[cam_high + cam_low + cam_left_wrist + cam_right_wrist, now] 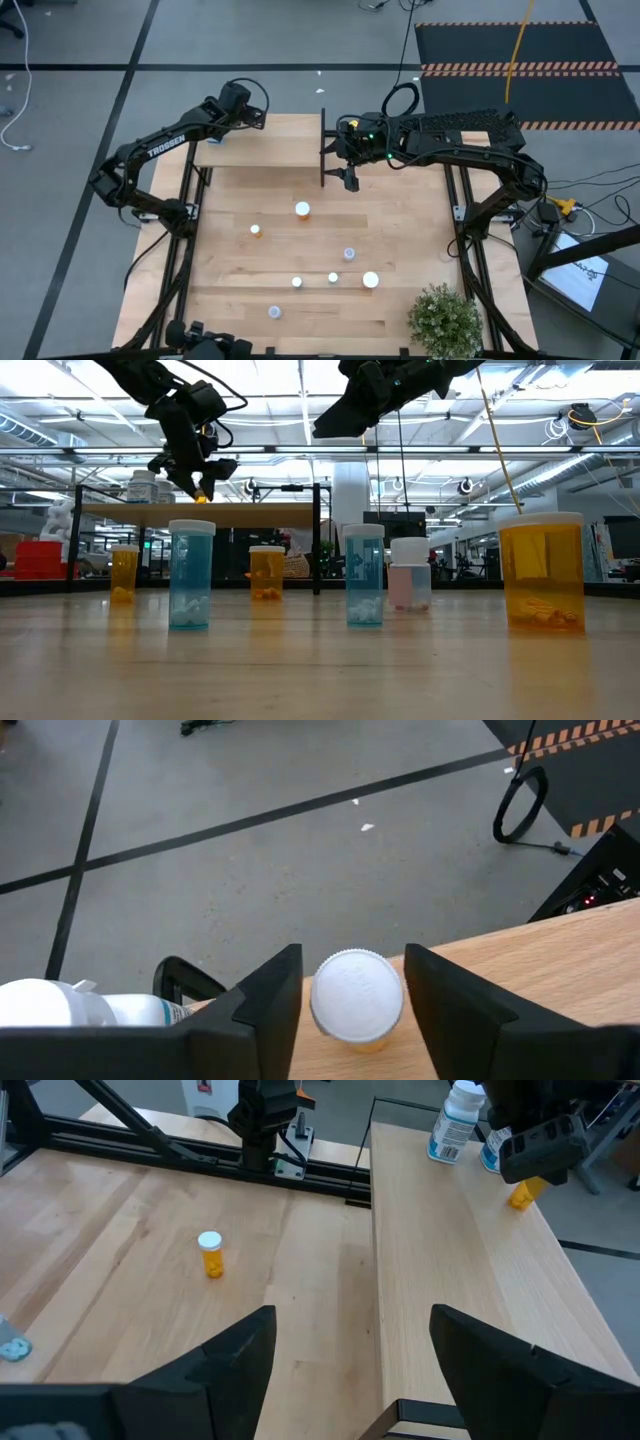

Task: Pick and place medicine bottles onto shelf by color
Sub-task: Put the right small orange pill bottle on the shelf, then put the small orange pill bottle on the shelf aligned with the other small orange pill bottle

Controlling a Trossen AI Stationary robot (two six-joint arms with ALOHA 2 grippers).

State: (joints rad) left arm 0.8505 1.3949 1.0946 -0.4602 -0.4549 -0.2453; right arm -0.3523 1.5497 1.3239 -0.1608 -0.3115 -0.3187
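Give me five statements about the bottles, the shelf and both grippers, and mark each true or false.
1. The left gripper is over the shelf. True.
2. An orange bottle sits between its fingers. True.
3. The right gripper holds a bottle. False: it is open and empty.
4. The plant stands on the shelf. False: it stands at a table corner.
5. White bottles already stand on the shelf. True.
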